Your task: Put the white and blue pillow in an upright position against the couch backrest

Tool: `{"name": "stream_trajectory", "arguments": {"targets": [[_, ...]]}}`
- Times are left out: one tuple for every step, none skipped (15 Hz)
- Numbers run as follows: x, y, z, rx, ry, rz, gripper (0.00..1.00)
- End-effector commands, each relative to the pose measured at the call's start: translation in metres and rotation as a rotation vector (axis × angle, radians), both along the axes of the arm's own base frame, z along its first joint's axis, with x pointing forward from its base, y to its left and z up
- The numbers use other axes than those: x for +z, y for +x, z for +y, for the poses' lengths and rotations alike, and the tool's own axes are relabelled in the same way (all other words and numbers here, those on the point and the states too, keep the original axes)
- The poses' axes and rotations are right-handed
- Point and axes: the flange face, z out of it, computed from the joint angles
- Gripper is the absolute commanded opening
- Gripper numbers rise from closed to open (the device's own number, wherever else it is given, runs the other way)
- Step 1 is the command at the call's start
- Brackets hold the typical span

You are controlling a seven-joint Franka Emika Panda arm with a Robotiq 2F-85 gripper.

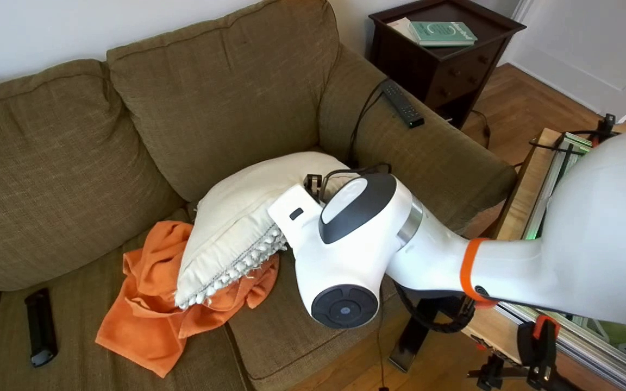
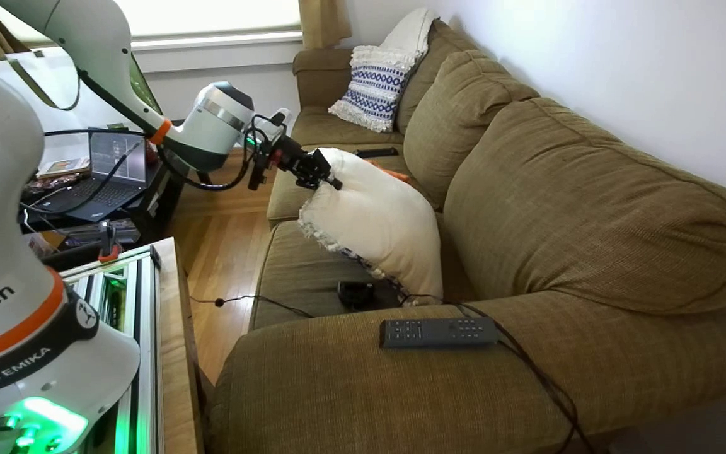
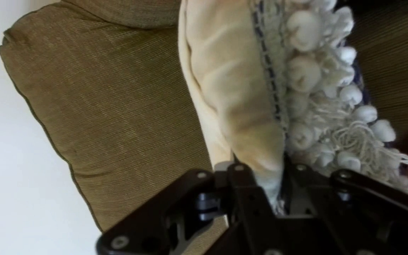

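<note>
Black gripper w/ jaws nearly closed, pinching fold of white-and-blue pillow, tilted on couch seat nr armrest, plain cream side up, pom-pom edge twd seat front, unclear long axis.

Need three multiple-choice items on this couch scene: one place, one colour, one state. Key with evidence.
1. Where is the green book?
A) On the floor
B) On the side table
C) On the armrest

2. What colour is the crumpled cloth on the couch?
A) Orange
B) Grey
C) Purple

3. What is the state of the gripper at the cream pillow?
A) Open, apart from it
B) Shut, well above it
C) Shut on its edge

1 B: an exterior view shows it inside the table's dark rim.
2 A: its folds show orange in an exterior view.
3 C: the wrist view shows the edge pinched between the fingers.
</note>
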Motion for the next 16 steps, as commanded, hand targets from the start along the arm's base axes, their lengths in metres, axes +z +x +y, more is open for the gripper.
{"name": "stream_trajectory", "arguments": {"targets": [[0.025,0.016,-0.020,-0.032,-0.033,-0.140,0.05],[0.030,0.022,-0.024,-0.044,-0.035,-0.184,0.05],[0.033,0.027,-0.029,-0.055,-0.043,-0.219,0.05],[0.036,0.032,-0.035,-0.070,-0.044,-0.251,0.05],[0.038,0.037,-0.039,-0.077,-0.049,-0.283,0.05],[0.038,0.040,-0.043,-0.091,-0.045,-0.319,0.05],[0.031,0.037,-0.033,-0.083,-0.013,-0.207,0.19],[0.032,0.040,-0.037,-0.089,-0.018,-0.233,0.19],[0.032,0.041,-0.039,-0.090,-0.023,-0.250,0.19],[0.031,0.042,-0.039,-0.090,-0.026,-0.260,0.19],[0.030,0.041,-0.039,-0.089,-0.026,-0.266,0.19],[0.029,0.040,-0.038,-0.086,-0.027,-0.268,0.19],[0.029,0.040,-0.038,-0.085,-0.028,-0.269,0.19],[0.029,0.040,-0.038,-0.084,-0.028,-0.269,0.05],[0.026,0.045,-0.039,-0.089,-0.048,-0.280,0.05],[0.023,0.054,-0.039,-0.083,-0.054,-0.298,0.05]]}}
